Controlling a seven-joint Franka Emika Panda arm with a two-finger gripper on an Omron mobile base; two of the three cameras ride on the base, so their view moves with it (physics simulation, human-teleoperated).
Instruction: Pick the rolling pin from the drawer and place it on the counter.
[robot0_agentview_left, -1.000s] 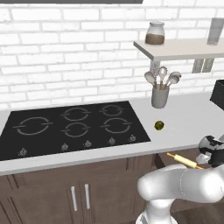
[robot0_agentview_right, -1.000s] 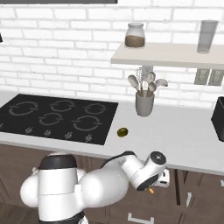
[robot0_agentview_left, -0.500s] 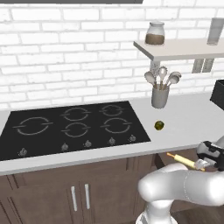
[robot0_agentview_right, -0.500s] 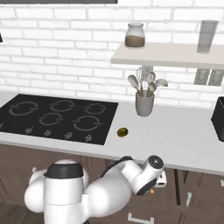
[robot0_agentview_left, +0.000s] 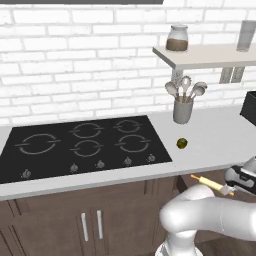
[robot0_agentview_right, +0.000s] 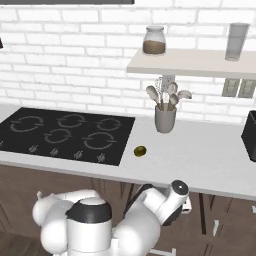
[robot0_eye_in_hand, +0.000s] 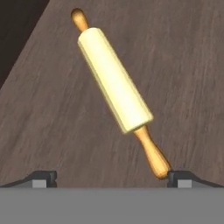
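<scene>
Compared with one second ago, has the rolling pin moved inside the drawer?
No. In the left base view the rolling pin lies at the same spot and angle just below the front edge of the counter, which has not shifted either.

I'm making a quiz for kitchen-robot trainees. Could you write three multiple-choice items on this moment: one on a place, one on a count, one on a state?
1. Where does the rolling pin lie?
A. On the cooktop
B. On the dark wood floor of the drawer
C. On the wall shelf

2. How many burner rings does the black cooktop have?
A. Two
B. Six
C. Five

3. How does the gripper stand?
A. Open, fingertips wide apart, the pin's near handle beside the right-hand tip
B. Shut on the pin's barrel
C. Shut on the olive ball

Answers:
1 B: the hand view shows the pin resting on brown wood grain.
2 C: five rings show in the left base view.
3 A: both tips sit far apart at the bottom of the hand view.
</scene>
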